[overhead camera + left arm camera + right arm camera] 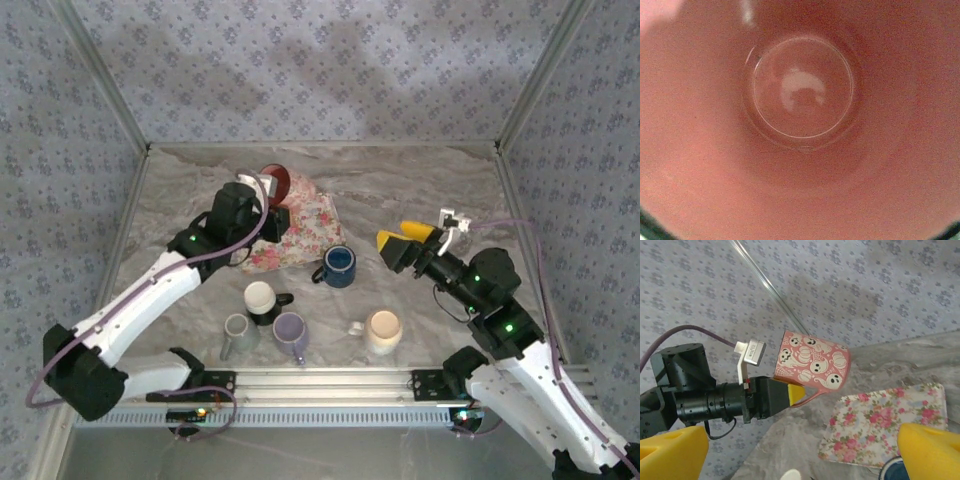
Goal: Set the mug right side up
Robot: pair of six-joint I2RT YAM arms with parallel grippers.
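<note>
Counter [420, 190]: a grey marbled surface inside patterned walls, carrying a floral tray [305, 235] and five other mugs near the arm bases.

Task item: the pink mug [812, 367], printed with ghosts and pumpkins, is off the counter, in the air above the far end of the tray. It lies roughly on its side, mouth turned toward the left wrist.

Left gripper [794, 394]: closed on the mug's handle from below.

Right gripper [405, 240]: jaws wide apart and empty, hovering at the right of the counter, well apart from the pink mug.

Progress, as judged: the mug is grasped and raised and about halfway through its turn. Left to do: bring the mouth fully upward, set the base down, release.

Views: the right wrist camera alone gives the grip on the handle and the tilt. The left wrist camera looks straight into the mug at its round inner base [802, 90]. The top camera places the mug over the tray but hides the grip.
</note>
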